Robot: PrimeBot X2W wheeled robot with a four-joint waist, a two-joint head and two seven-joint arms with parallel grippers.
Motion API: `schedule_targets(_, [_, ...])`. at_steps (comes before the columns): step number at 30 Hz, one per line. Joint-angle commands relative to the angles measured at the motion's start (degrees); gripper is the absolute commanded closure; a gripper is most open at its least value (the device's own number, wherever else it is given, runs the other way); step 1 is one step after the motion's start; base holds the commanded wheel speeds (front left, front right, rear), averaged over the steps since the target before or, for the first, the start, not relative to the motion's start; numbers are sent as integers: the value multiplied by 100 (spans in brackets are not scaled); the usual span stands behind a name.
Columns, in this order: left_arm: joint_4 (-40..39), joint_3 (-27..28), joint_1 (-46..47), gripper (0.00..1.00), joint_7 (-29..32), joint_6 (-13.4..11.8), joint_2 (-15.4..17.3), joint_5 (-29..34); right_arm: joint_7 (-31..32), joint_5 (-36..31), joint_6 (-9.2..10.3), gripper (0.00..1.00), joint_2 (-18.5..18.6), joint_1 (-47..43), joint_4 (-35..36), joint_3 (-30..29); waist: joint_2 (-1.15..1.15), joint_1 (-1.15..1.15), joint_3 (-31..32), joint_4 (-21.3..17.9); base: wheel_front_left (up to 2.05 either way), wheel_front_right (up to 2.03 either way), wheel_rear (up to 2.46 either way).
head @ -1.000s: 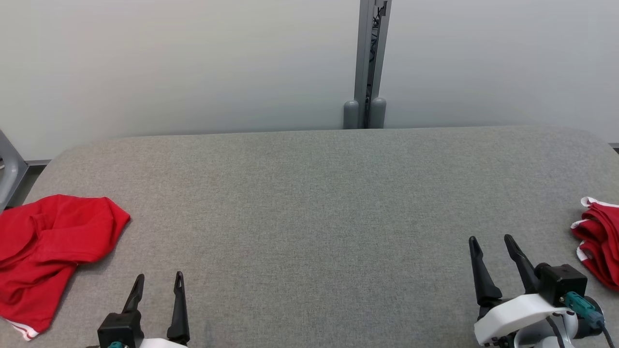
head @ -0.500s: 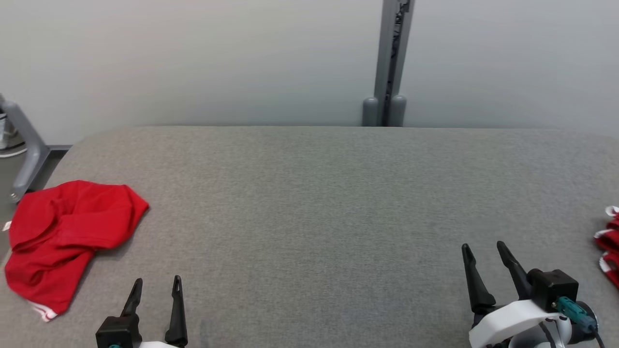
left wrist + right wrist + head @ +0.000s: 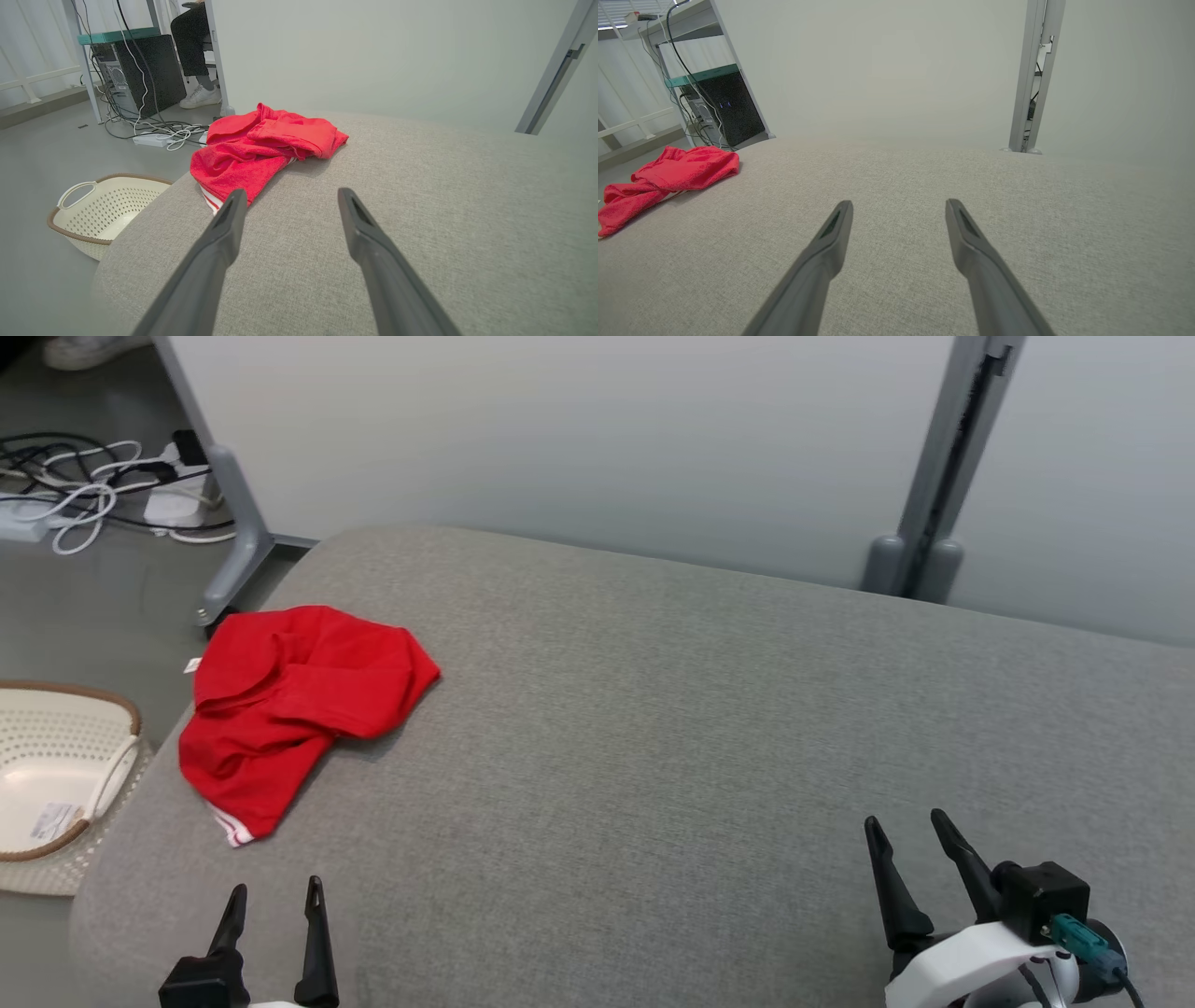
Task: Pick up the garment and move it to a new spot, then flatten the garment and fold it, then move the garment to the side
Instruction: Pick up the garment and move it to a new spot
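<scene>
While the crumpled red garment (image 3: 299,709) lies near the far left corner of the grey fabric-covered table (image 3: 709,709), its white-trimmed hem towards us, we hold our left gripper (image 3: 275,887) near it, fingers apart and gripping nothing. Our right gripper (image 3: 904,819) hovers well apart from it over the table's right side, fingers likewise spread. A cream perforated basket (image 3: 56,747) sits on the floor beside the table's left edge.
</scene>
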State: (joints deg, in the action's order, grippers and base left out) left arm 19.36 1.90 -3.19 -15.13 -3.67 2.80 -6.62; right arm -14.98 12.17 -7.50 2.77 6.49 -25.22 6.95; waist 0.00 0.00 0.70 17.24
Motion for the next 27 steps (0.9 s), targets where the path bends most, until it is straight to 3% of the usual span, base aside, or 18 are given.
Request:
schedule_targets(1, [-27, 71, -27, 0, -1, -19, 20, 25, -28, 38, 2, 0, 32, -3, -3, 49, 0, 0, -35, 392, 0, 0, 0])
schedule_targets(13, [-37, 248, -112, 0, -1, -19, 19, -2, -28, 129, 2, 0, 32, 49, -58, 257, 0, 0, -65, 1225, 0, 0, 0])
schedule_targets(20, [-25, 330, -96, 0, -1, -24, 21, -133, -29, 148, 1, 0, 33, 159, -101, 394, 0, 0, -139, 1265, 0, 0, 0])
schedule_targets(27, [152, 327, 131, 0, -1, 168, 15, -319, -28, 0, 2, 0, 35, 147, -47, 369, 0, 0, -307, 1086, 0, 0, 0])
